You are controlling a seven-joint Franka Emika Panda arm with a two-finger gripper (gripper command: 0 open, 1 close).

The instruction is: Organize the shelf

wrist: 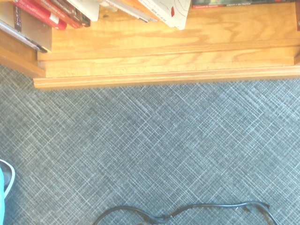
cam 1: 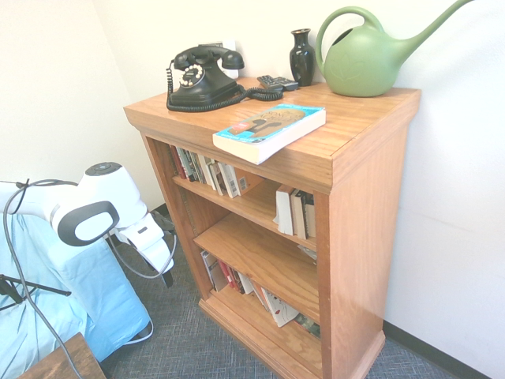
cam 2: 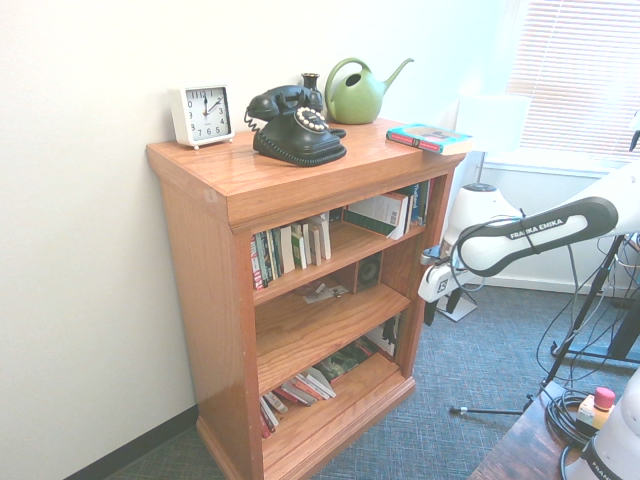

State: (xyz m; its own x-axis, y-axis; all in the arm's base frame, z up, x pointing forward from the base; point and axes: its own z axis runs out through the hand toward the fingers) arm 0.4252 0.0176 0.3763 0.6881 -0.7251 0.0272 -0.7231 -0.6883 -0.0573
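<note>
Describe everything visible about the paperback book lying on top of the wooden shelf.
The turquoise-covered paperback book lies flat and closed on the thick top of the orange-brown wooden shelf, near the front edge, one corner slightly overhanging. Its cover shows a brownish picture with a red patch; the white page block faces outward. Nothing else touches it.

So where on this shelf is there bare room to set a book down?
The middle tier is mostly bare wood, with only a paper scrap and a dark box near the back. On the top, a patch lies clear between the paperback and the watering can. The upper and bottom tiers are crowded with books.
</note>
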